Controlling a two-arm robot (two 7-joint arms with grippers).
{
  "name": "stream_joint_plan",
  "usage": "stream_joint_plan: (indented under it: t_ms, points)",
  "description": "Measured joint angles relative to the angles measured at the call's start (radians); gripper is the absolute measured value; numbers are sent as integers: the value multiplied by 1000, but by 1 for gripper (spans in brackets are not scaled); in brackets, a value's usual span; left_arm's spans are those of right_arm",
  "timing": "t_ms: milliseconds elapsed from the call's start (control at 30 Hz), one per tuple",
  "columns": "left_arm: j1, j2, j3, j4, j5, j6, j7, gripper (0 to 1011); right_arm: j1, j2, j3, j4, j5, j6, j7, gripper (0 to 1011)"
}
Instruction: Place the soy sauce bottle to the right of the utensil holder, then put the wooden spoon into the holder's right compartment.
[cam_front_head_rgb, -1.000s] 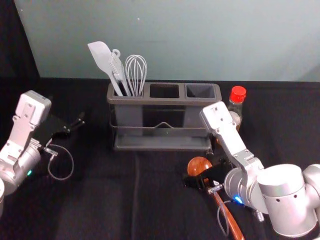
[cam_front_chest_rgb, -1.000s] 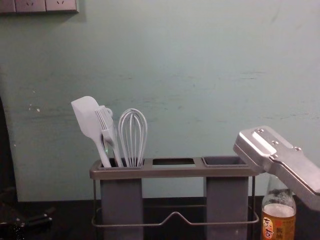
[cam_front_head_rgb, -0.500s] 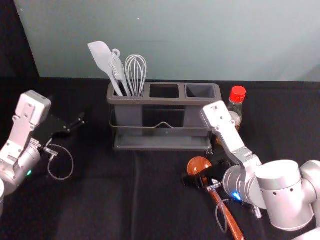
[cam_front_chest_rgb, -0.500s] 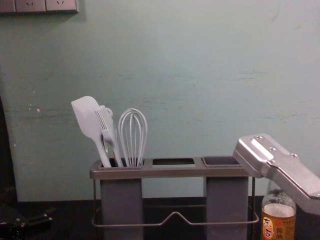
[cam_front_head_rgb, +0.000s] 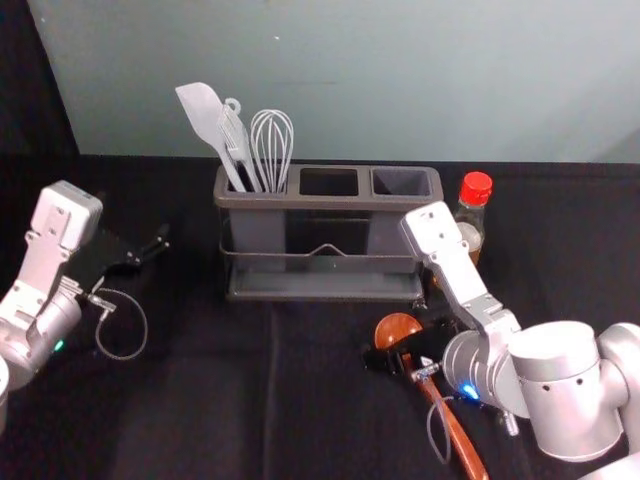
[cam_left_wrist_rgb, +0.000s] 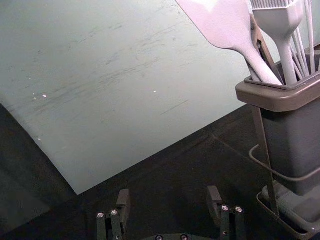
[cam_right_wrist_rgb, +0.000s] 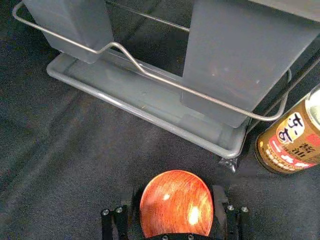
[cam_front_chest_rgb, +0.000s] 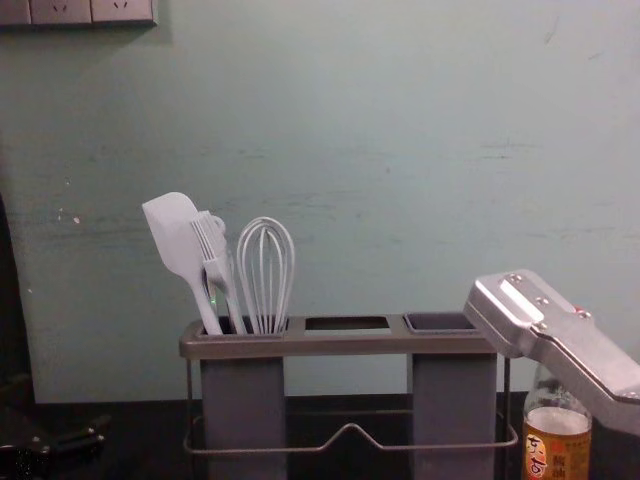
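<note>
In the head view my right gripper (cam_front_head_rgb: 410, 346) is low over the wooden spoon (cam_front_head_rgb: 459, 432), just below its bowl. The right wrist view shows this gripper (cam_right_wrist_rgb: 173, 212) open, its fingers on either side of the spoon's reddish bowl (cam_right_wrist_rgb: 176, 202). The grey utensil holder (cam_front_head_rgb: 325, 292) stands behind, its middle and right compartments empty; a spatula, brush and whisk (cam_front_head_rgb: 272, 150) are in the left one. The red-capped soy sauce bottle (cam_front_head_rgb: 475, 190) is upright just right of the holder. My left gripper (cam_front_head_rgb: 152, 252) is idle at the left, open in its wrist view (cam_left_wrist_rgb: 167, 207).
Black cloth (cam_front_head_rgb: 200, 400) covers the table, and a pale green wall (cam_front_head_rgb: 400, 80) rises behind the holder. In the chest view the right arm's metal housing (cam_front_chest_rgb: 560, 335) partly covers the bottle. The holder's front wire rail (cam_right_wrist_rgb: 165, 80) runs near the right gripper.
The right arm has shifted slightly, its housing a little lower in the chest view and its forearm a bit to the left in the head view. Spoon, bottle, holder and left arm look unmoved.
</note>
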Motion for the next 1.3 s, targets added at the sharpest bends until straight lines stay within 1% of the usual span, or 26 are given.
stream_joint_plan:
  t_ms: [200,233,500,633,700,733,800,833,933,967,1000,1033,1100,1167,1233,1267,1300]
  points:
    - [0,0,0,0,0,0,0,1005,1,-9,8,5,-8,4,7,889]
    - [0,0,0,0,0,0,0,1005,1,-11,11,7,-10,4,10,843]
    - [0,0,0,0,0,0,0,1005,-3,-16,19,9,-22,6,25,838]
    - [0,0,0,0,0,0,0,1005,-13,-2,16,-24,-29,11,44,838]
    - [0,0,0,0,0,0,0,1005,-25,17,12,-61,-30,12,65,838]
    - [0,0,0,0,0,0,0,1005,-33,33,11,-89,-30,12,83,838]
    - [0,0,0,0,0,0,0,1005,-43,54,10,-120,-29,11,105,838]
    - [0,0,0,0,0,0,0,1005,-53,79,10,-152,-28,8,132,838]
    - [0,0,0,0,0,0,0,1005,-69,116,12,-192,-21,-6,173,838]
    - [0,0,0,0,0,0,0,1005,-80,141,14,-217,-18,-19,196,838]
    - [0,0,0,0,0,0,0,1005,-80,141,14,-217,-18,-19,196,838]
    - [0,0,0,0,0,0,0,1005,-91,171,16,-242,-13,-35,223,838]
    - [0,0,0,0,0,0,0,1005,-101,200,19,-264,-8,-52,246,838]
    - [0,0,0,0,0,0,0,1005,-125,261,25,-303,8,-99,288,838]
    - [0,0,0,0,0,0,0,1005,-139,292,32,-318,19,-133,308,838]
    - [0,0,0,0,0,0,0,1005,-155,318,42,-330,30,-170,322,838]
    - [0,0,0,0,0,0,0,1005,-155,318,42,-330,30,-170,322,838]
